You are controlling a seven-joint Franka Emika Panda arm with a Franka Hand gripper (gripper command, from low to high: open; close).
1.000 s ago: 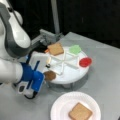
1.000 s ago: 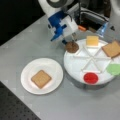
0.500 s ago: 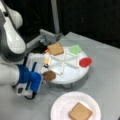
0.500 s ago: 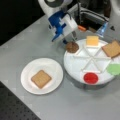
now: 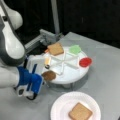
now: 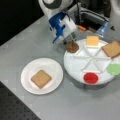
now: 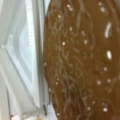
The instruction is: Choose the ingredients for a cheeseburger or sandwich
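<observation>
The step in hand looks like picking the patty: the gripper sits right at it, at the rim of the tray on a front view's left. The patty also shows at the tray edge, touching the blue gripper, in a front view. The fingers are open, not clamped on it.

1 toast already lies on the plate, so the sandwich is barely begun.

The patty is a dark brown disc, speckled and rough (it fills the wrist view). The cheese is a smooth yellow square; the second toast, green leaf and glossy red disc sit apart along the tray's rim.
</observation>
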